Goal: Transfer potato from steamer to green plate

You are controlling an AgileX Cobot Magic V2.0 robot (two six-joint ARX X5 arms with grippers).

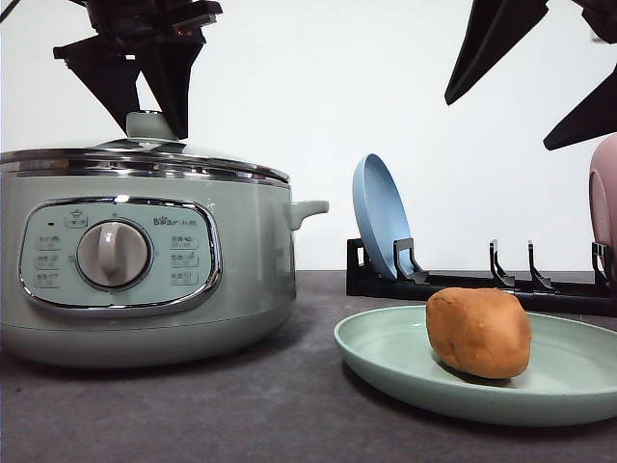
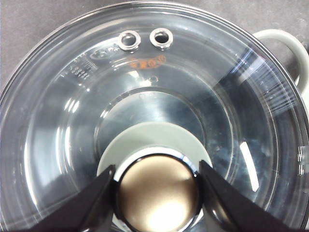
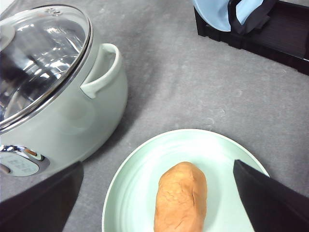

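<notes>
The orange-brown potato (image 1: 479,332) (image 3: 181,198) lies on the pale green plate (image 1: 569,386) (image 3: 130,179) at the front right. To the left stands the sage-green steamer (image 1: 145,260) (image 3: 72,111) with its glass lid (image 2: 154,87) on. My left gripper (image 1: 152,132) (image 2: 157,164) is over the lid, its two fingers pressed against either side of the lid's knob (image 1: 147,122) (image 2: 157,193). Above the plate hangs my right gripper (image 1: 497,123) (image 3: 157,163), held high and open wide with nothing in it.
A black dish rack (image 1: 482,282) (image 3: 270,38) runs along the back right, holding an upright blue plate (image 1: 379,217) (image 3: 217,17) and, at the far right, a pink plate (image 1: 603,193). The steamer's side handle (image 1: 308,208) (image 3: 101,70) points toward the green plate.
</notes>
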